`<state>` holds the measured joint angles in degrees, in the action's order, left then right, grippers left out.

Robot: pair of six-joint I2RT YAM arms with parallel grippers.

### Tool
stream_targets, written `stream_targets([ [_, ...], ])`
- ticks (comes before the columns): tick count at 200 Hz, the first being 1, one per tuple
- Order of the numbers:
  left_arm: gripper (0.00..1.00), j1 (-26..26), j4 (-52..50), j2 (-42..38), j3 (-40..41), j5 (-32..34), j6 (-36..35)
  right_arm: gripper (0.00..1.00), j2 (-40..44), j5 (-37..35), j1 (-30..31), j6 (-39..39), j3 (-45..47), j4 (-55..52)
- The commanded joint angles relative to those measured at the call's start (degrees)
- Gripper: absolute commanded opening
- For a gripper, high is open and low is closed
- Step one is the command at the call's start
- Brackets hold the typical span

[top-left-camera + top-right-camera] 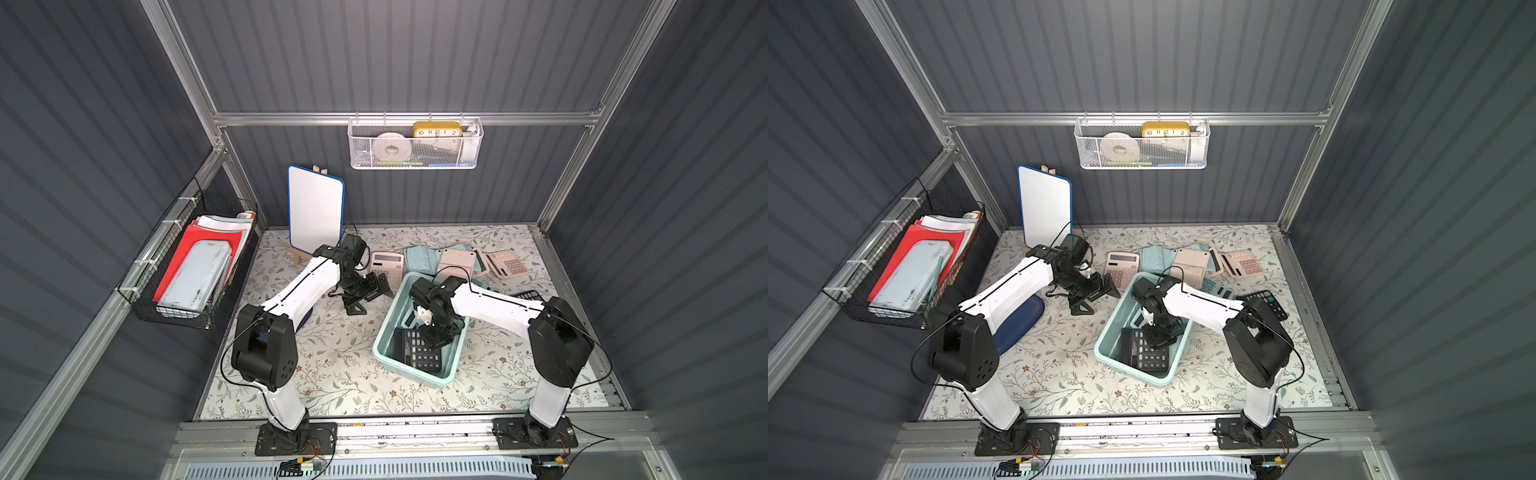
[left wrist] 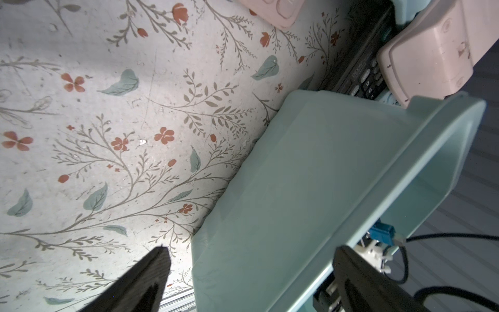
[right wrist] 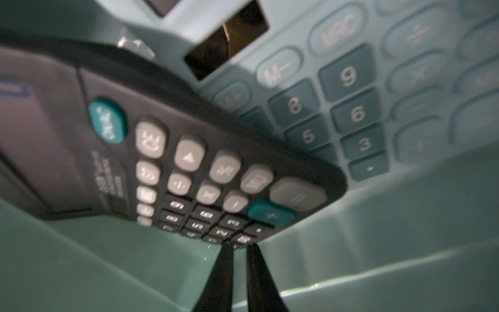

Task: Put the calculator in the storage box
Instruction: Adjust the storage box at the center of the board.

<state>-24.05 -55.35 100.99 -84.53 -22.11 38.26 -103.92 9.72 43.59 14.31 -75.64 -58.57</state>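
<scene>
The pale mint storage box (image 1: 384, 332) (image 1: 1106, 332) sits mid-table. A black calculator (image 1: 417, 353) (image 1: 1144, 353) rests tilted inside it, partly over a teal calculator (image 3: 351, 108). My right gripper (image 1: 432, 338) (image 3: 239, 247) reaches down into the box, nearly shut just above the black calculator (image 3: 189, 167). My left gripper (image 1: 380, 286) (image 2: 251, 270) hangs open just outside the box's far-left corner. In the left wrist view the box's outer wall (image 2: 297, 175) shows between its fingers; I cannot tell whether they touch it.
More calculators lie behind the box: a pink one (image 1: 386, 264), a mixed pile (image 1: 457, 259), another pink one (image 1: 509, 262) and a black one (image 1: 528, 296). A whiteboard on an easel (image 1: 316, 210) stands back left. A black wire basket (image 1: 191, 266) and a white mesh basket (image 1: 415, 145) hang on the walls.
</scene>
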Motion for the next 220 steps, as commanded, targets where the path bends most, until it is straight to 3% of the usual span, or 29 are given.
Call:
stream_targets([
  [1,0.99,0.06,-1.67,0.92,-1.07,-0.59,-1.43,0.12,1.91,1.08,-1.03,0.3,-1.16,-3.91],
  [15,0.99,0.06,-1.85,0.67,-1.31,-0.57,-1.4,0.19,2.83,0.92,-3.16,1.82,-2.52,-2.05],
  [41,0.99,0.06,-2.29,-2.01,-1.34,0.88,-1.2,0.21,2.39,2.19,-5.86,3.16,-3.67,2.85],
  [63,0.99,0.06,-2.8,-4.83,-0.1,2.87,-1.18,0.24,1.08,1.46,-6.18,0.6,-2.81,7.96],
  [97,0.99,-0.36,2.28,-9.71,2.73,-0.57,-0.18,0.32,-1.9,2.46,-7.12,-3.68,-2.29,12.64],
  [121,0.99,-1.06,3.79,-11.0,2.97,-0.83,-1.18,0.3,-1.86,-1.47,-7.12,-5.33,-1.53,15.06],
  [165,0.99,-6.38,1.84,-7.12,0.79,3.22,-3.37,0.11,-4.64,-5.19,-7.03,-9.2,-2.41,13.08],
  [195,0.98,-9.17,-1.68,-2.96,-1.32,10.24,-4.68,0.09,-3.98,-4.69,-6.25,-9.47,0.52,13.29],
  [220,0.96,-10.08,-1.2,-0.63,-1.49,12.13,-4.99,0.09,-3.04,-3.9,-5.87,-8.81,2.71,13.65],
])
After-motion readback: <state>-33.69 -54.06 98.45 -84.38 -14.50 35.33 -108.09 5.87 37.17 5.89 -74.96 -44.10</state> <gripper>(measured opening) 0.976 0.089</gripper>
